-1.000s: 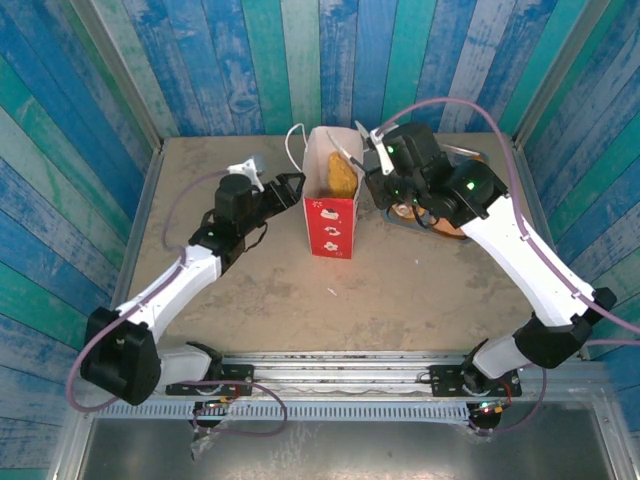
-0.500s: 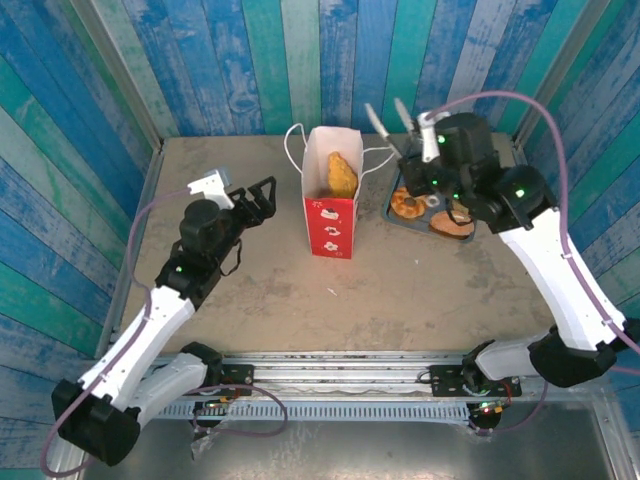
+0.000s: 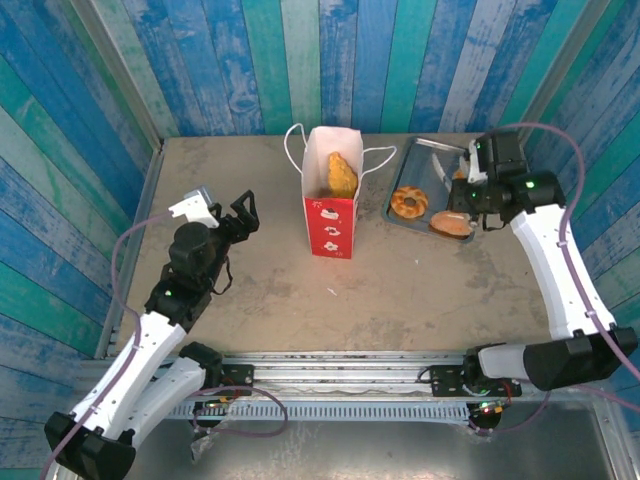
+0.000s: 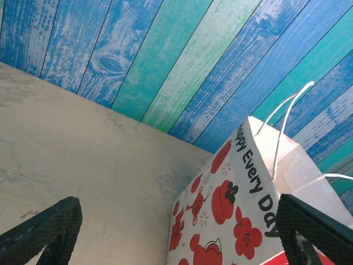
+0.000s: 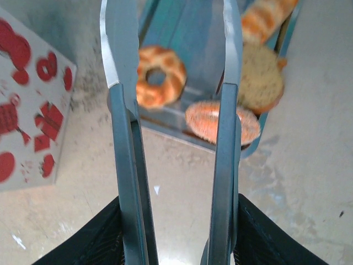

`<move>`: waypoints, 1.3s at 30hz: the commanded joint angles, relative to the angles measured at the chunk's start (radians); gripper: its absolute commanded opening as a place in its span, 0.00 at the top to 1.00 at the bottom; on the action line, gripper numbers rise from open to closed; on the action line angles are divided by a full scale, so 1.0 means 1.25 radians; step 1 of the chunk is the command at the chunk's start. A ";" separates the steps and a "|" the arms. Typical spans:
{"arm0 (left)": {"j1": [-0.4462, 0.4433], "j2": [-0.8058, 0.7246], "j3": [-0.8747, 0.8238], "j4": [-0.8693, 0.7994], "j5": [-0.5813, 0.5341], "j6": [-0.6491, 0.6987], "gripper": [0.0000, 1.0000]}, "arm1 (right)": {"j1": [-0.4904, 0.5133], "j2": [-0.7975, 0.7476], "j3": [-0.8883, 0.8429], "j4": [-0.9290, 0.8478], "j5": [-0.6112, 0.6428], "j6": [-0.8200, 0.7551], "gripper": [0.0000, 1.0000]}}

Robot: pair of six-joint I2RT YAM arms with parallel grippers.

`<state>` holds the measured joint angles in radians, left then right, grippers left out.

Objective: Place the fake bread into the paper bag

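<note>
Right hand (image 3: 468, 178) (image 5: 176, 238) is clamped on the tongs (image 5: 124, 110), whose blades are spread with nothing between them. Beyond the tips is the tray (image 3: 425, 150) (image 5: 193, 33), carrying a glazed ring (image 3: 409, 202) (image 5: 160, 74), an orange bun (image 3: 452, 224) (image 5: 222, 121) and more bread further on. The bag (image 3: 330, 225) (image 5: 33, 110) stands off to this hand's left on the worktop (image 3: 250, 300). Left hand (image 3: 240, 215) (image 4: 176, 226) gapes wide and holds nothing, with the bag (image 4: 237, 204) ahead to its right and no contact. One golden bread (image 3: 341, 175) sits upright in the bag's open top.
</note>
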<state>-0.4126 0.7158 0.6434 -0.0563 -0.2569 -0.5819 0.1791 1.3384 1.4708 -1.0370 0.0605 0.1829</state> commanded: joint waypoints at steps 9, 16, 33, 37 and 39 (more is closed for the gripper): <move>0.000 0.000 -0.015 -0.009 -0.009 0.020 0.06 | -0.016 0.221 0.019 -0.018 -0.030 -0.046 0.50; 0.000 -0.002 -0.015 -0.010 -0.011 0.021 0.06 | -0.022 0.329 0.094 -0.016 -0.013 -0.062 0.50; -0.001 0.019 0.002 -0.010 -0.007 0.027 0.06 | -0.030 0.426 0.158 -0.034 -0.023 -0.080 0.50; 0.000 0.019 0.002 -0.011 -0.007 0.027 0.06 | -0.031 0.438 0.165 -0.037 -0.025 -0.085 0.51; 0.000 0.020 0.002 -0.011 -0.007 0.026 0.06 | -0.031 0.445 0.168 -0.039 -0.026 -0.088 0.51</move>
<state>-0.4126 0.7376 0.6327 -0.0750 -0.2562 -0.5625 0.1471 1.8793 1.6535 -1.0626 0.0265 0.0887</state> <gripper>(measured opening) 0.943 0.497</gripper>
